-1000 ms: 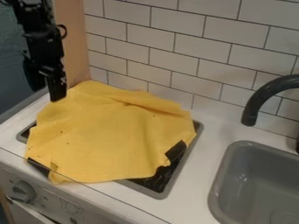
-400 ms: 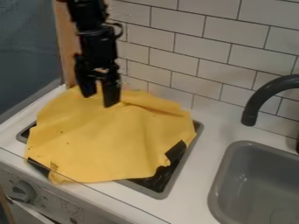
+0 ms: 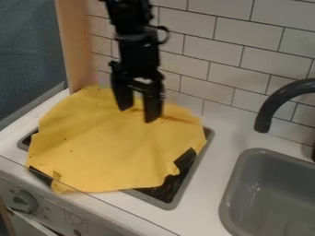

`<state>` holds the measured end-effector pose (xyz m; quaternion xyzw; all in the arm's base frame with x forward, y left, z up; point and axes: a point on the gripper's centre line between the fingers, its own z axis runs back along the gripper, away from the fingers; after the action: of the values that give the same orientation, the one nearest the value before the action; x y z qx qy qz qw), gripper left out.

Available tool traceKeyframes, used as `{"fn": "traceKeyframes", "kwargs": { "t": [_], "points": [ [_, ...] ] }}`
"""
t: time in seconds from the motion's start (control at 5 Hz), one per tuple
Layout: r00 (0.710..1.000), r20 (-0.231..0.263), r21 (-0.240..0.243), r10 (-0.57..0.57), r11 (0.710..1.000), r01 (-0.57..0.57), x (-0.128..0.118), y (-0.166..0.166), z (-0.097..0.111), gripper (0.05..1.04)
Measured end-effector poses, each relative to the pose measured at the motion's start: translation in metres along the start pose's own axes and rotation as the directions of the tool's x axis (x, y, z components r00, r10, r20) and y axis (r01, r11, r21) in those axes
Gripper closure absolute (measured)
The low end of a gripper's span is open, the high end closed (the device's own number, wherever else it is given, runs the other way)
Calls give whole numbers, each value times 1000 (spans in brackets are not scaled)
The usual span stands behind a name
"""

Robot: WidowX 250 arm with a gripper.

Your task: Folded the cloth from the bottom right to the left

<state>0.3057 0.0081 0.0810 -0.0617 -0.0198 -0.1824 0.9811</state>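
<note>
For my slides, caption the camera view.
Black robot arm, jaws apart, above a yellow cloth draped over a stovetop.

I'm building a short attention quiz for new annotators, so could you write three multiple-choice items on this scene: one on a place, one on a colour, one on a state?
1. Where does the cloth lie?
A) In the sink
B) Over the grey-rimmed dark panel
C) Over the tap

2. What colour is the cloth?
A) Blue
B) Red
C) Yellow

3. How do the fingers of the tool stand?
A) Apart
B) Pressed together
C) Crossed

Right letters:
1: B, as the panel's rim and dark surface show past the cloth's edges.
2: C, as its broad spread surface is yellow.
3: A, as a gap shows between the two fingertips.
</note>
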Motion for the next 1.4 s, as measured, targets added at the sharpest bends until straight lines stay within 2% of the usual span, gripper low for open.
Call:
{"fn": "traceKeyframes", "kwargs": {
  "t": [0.2, 0.6, 0.8, 1.0, 1.2, 1.4],
  "points": [
    [998, -1, 41, -58, 997, 58, 2, -30, -13, 84],
    [992, 3, 104, -122, 987, 121, 6, -60, -35, 84],
    [988, -17, 113, -151, 982, 152, 10, -67, -54, 85],
    [981, -71, 119, -178, 975, 186, 8, -72, -78, 85],
    [980, -97, 129, -176, 974, 188, 10, -68, -95, 85],
    [983, -98, 160, -158, 972, 172, 14, -64, -97, 121]
  ]
}}
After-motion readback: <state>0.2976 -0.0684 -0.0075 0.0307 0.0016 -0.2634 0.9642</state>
